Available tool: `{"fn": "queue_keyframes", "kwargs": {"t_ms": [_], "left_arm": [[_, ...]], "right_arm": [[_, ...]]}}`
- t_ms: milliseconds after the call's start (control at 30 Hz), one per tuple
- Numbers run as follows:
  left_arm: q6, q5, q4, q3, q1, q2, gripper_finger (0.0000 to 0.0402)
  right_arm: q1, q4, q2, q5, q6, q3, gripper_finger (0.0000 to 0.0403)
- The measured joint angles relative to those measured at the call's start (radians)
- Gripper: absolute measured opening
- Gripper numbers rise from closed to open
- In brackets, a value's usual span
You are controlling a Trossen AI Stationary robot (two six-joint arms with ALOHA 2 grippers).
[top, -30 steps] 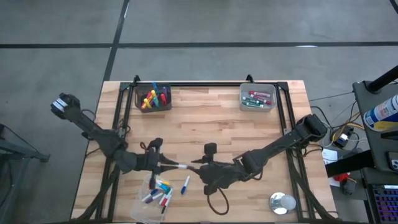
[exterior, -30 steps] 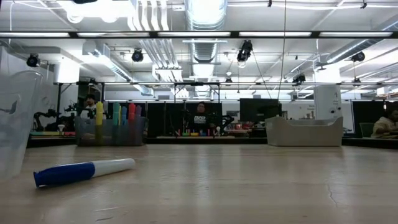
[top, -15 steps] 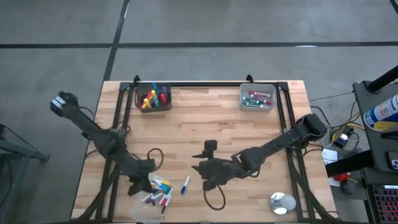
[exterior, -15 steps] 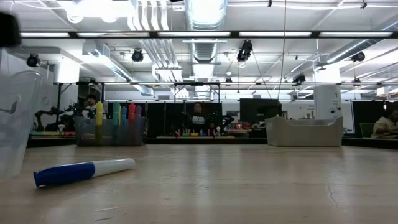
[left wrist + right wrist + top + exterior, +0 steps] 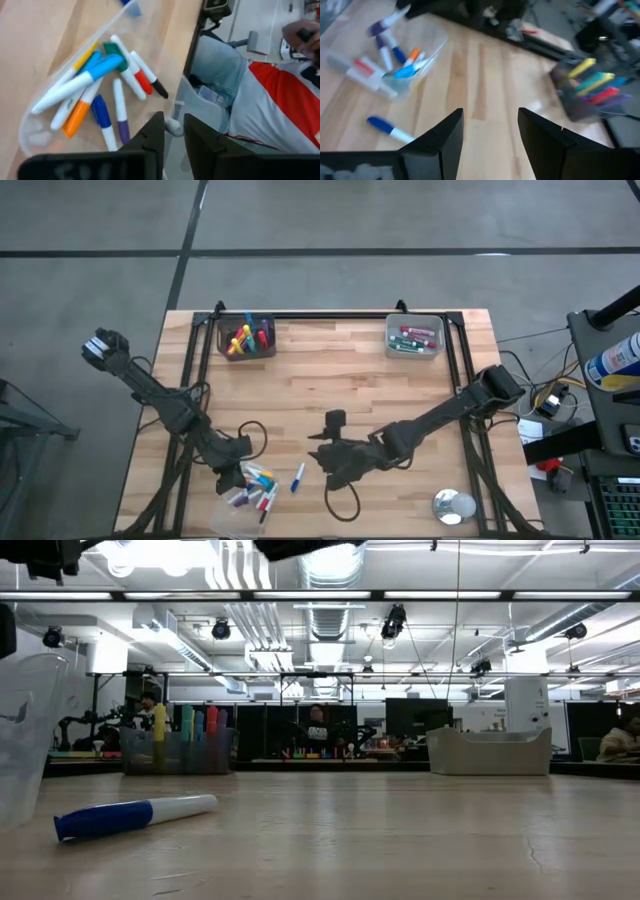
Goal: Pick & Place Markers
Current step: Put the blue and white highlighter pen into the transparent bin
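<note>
- Over the near-left part of the table, the left gripper is hovering above the clear container, its fingers standing a narrow gap apart and letting go of a white marker.
- Just at its 5 o'clock in the high view, the markers are lying in a loose heap inside that container: white barrels with blue, orange, purple, red, green and black caps.
- Toward 3 o'clock from the container, one blue-capped marker is lying alone on the wood, well clear of both grippers.
- Near the table's middle, the right gripper is hanging part open and empty, with the loose marker at its 7 o'clock.
- My read: a drop is just finishing, and the next pick is coming.
- That calls for lining open jaws across the loose marker's thin barrel, which looks likely to roll.
- At 12 o'clock, the far-left bin and far-right bin are each holding more markers.
</note>
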Motion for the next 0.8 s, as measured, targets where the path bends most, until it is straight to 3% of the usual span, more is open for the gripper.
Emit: {"fn": "queue_keyframes", "kwargs": {"t_ms": [200, 500, 800], "left_arm": [[0.019, -0.034, 0.012, 0.000, 0.000, -0.001, 0.0104], [0.054, -0.053, 0.030, 0.000, -0.001, -0.001, 0.0110], [0.212, -0.076, 0.231, 0.000, -0.001, -0.001, 0.0110]], "right_arm": [[-0.035, 0.014, 0.058, -0.153, -0.040, 0.000, 0.0183], [-0.116, 0.080, 0.153, -0.646, -0.204, 0.000, 0.0182], [-0.173, 0.114, 0.244, -0.769, -0.264, 0.009, 0.0182]]}}
